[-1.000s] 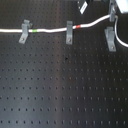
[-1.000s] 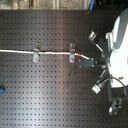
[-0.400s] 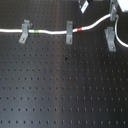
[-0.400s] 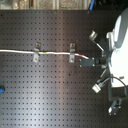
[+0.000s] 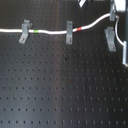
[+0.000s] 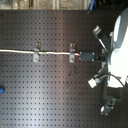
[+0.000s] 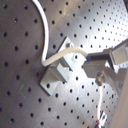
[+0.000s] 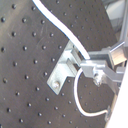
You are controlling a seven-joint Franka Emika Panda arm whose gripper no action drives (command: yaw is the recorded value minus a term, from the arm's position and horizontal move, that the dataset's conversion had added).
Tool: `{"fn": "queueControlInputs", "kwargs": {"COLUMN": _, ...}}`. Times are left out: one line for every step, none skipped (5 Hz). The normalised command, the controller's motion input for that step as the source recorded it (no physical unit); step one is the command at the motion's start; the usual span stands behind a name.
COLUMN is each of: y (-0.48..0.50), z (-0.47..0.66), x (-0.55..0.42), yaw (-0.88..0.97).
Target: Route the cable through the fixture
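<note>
The white cable (image 5: pixel 50 32) runs from the first exterior view's left through two narrow grey clips, with a green band (image 5: pixel 36 31) between them and a red band (image 5: pixel 82 28) past the second. It then rises toward the gripper (image 6: pixel 89 55). The gripper is shut on the cable (image 8: pixel 65 32) right beside the fixture (image 5: pixel 110 38), a broader grey clip. In both wrist views the cable (image 7: pixel 44 35) comes down to the fixture's (image 7: pixel 59 72) notched top. A free loop hangs beyond the fingers (image 8: pixel 97 70). Whether the cable sits in the notch, I cannot tell.
The black perforated board (image 5: pixel 60 90) fills both exterior views. The two narrow clips (image 5: pixel 24 31) (image 5: pixel 69 33) stand in a row with the fixture. The white arm body (image 6: pixel 117 50) covers the second exterior view's right side. A small blue item (image 6: pixel 1 90) lies at the second exterior view's left edge.
The arm has shifted only slightly with the held part of the cable. The clips and the rest of the cable have stayed put.
</note>
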Motion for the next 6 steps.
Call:
{"fn": "queueControlInputs", "kwargs": {"y": 0.002, "z": 0.00, "x": -0.013, "yaw": 1.00}}
{"fn": "queueControlInputs", "kwargs": {"y": 0.004, "z": 0.00, "x": -0.017, "yaw": 0.99}}
{"fn": "queueControlInputs", "kwargs": {"y": -0.076, "z": -0.40, "x": -0.030, "yaw": 0.41}}
{"fn": "queueControlInputs", "kwargs": {"y": -0.207, "z": -0.38, "x": -0.019, "yaw": 0.00}}
{"fn": "queueControlInputs", "kwargs": {"y": -0.229, "z": -0.15, "x": 0.013, "yaw": -0.24}}
{"fn": "queueControlInputs", "kwargs": {"y": -0.074, "z": 0.00, "x": 0.053, "yaw": -0.29}}
